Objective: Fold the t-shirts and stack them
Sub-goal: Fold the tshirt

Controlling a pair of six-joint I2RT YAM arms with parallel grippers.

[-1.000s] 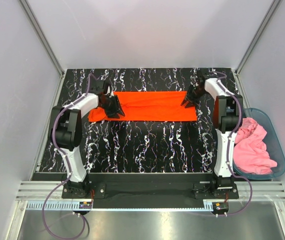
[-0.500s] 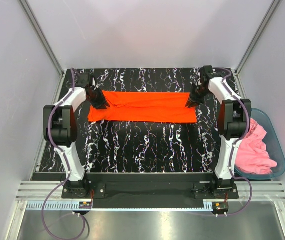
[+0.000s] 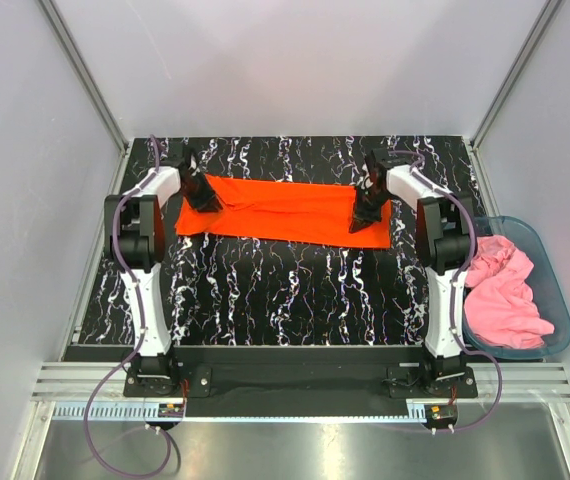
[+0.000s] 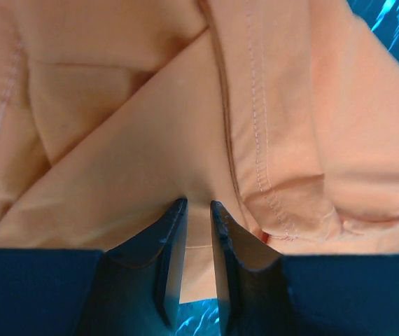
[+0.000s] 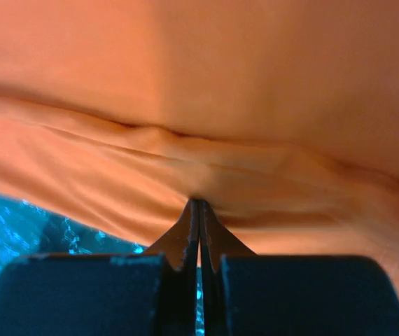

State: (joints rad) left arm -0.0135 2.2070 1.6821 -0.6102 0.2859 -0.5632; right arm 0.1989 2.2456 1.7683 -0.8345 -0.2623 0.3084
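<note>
folding well is depending on matched grips: the orange-red t-shirt (image 3: 285,210) is lying as a band toward 12 o'clock on the worktop (image 3: 285,290). right hand (image 5: 199,203) is pinching its 3 o'clock end, closed. left hand (image 4: 198,206), at 9 o'clock, is standing narrowly apart, with its grip impossible to tell. both ends want lifting evenly.

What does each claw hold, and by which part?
Right claw: shut on a fold of the orange-red t-shirt near its right end. Left claw: jaws apart at its left end; hold unclear.

Black white-veined tabletop (image 3: 285,290), translucent blue bin (image 3: 554,279) off its right edge, pale enclosure walls (image 3: 295,60) around.
</note>
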